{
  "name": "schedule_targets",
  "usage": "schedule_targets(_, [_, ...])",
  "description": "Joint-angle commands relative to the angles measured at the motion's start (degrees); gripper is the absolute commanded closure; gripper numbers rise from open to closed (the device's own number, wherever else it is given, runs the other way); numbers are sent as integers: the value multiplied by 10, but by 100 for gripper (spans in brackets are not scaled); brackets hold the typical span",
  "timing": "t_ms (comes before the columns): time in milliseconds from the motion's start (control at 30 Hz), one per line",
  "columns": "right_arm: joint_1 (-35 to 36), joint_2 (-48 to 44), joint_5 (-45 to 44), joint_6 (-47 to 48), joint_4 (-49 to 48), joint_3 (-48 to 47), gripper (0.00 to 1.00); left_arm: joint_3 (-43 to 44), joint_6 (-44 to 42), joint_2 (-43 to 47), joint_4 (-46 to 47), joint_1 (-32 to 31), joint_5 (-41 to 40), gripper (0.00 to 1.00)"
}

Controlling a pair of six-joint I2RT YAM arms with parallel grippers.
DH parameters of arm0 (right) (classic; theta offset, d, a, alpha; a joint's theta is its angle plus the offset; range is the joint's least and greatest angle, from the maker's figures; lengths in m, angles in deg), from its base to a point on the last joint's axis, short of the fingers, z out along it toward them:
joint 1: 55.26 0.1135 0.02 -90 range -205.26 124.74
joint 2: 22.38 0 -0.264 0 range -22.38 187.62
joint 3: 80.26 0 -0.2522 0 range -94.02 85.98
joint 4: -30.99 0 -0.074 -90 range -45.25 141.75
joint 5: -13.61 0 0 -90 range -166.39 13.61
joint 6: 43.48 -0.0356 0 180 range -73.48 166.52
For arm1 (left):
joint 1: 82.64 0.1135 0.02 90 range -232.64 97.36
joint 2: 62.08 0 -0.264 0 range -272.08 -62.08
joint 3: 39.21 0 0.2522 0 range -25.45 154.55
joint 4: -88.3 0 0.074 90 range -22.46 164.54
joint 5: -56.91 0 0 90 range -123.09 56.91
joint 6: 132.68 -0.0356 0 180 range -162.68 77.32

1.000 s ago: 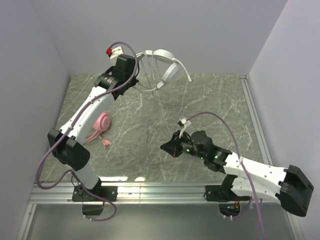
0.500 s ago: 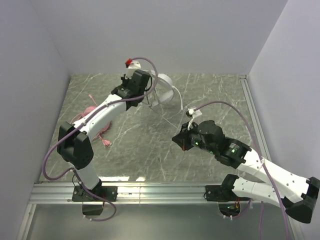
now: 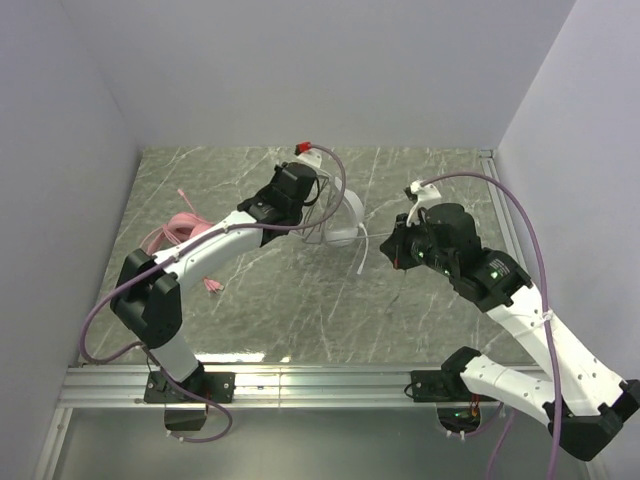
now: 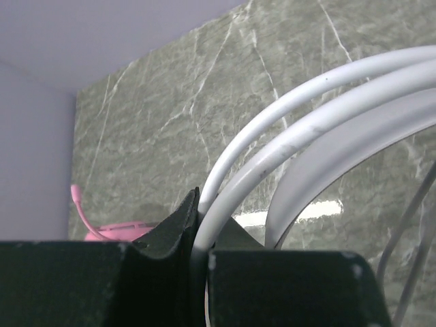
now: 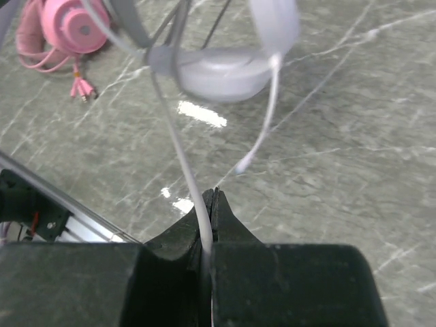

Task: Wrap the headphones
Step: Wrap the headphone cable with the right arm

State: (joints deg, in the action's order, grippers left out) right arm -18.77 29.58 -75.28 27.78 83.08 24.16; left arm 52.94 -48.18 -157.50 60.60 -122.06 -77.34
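The white headphones [image 3: 341, 217] hang above the middle of the table, and my left gripper [image 3: 316, 204] is shut on their headband [image 4: 306, 116]. In the left wrist view the band's thin rails run between the jaws of the left gripper [image 4: 203, 212]. A thin pale cable [image 5: 178, 150] runs down from the white ear cup [image 5: 218, 75] into my right gripper [image 5: 212, 197], which is shut on it. That right gripper [image 3: 394, 250] sits just right of the headset. The pink headphones [image 3: 176, 228] lie on the table at the left, partly hidden by the left arm.
The pink cable's plugs [image 3: 210, 287] lie beside the left arm. The marble tabletop [image 3: 440, 180] is closed in by grey walls at the left, back and right. A metal rail [image 3: 320, 385] runs along the near edge.
The left arm has swung right and lower, carrying the white headset from the back left toward the middle. The right arm has moved right and toward the back, still gripping the cable.
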Motion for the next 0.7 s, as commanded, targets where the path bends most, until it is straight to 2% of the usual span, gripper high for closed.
schedule_targets(0, [-22, 5, -29, 27, 3, -53, 100, -5, -88, 37, 12, 4, 5, 100])
schedule_targets(100, [-36, 17, -34, 33, -16, -63, 100, -14, -122, 62, -22, -13, 72, 100])
schedule_targets(367, [-74, 72, -65, 39, -54, -84, 100, -5, -95, 111, -164, -33, 217, 100])
schedule_targets(667, [-104, 111, -66, 50, -138, -27, 100, -24, -37, 218, -210, -34, 397, 100])
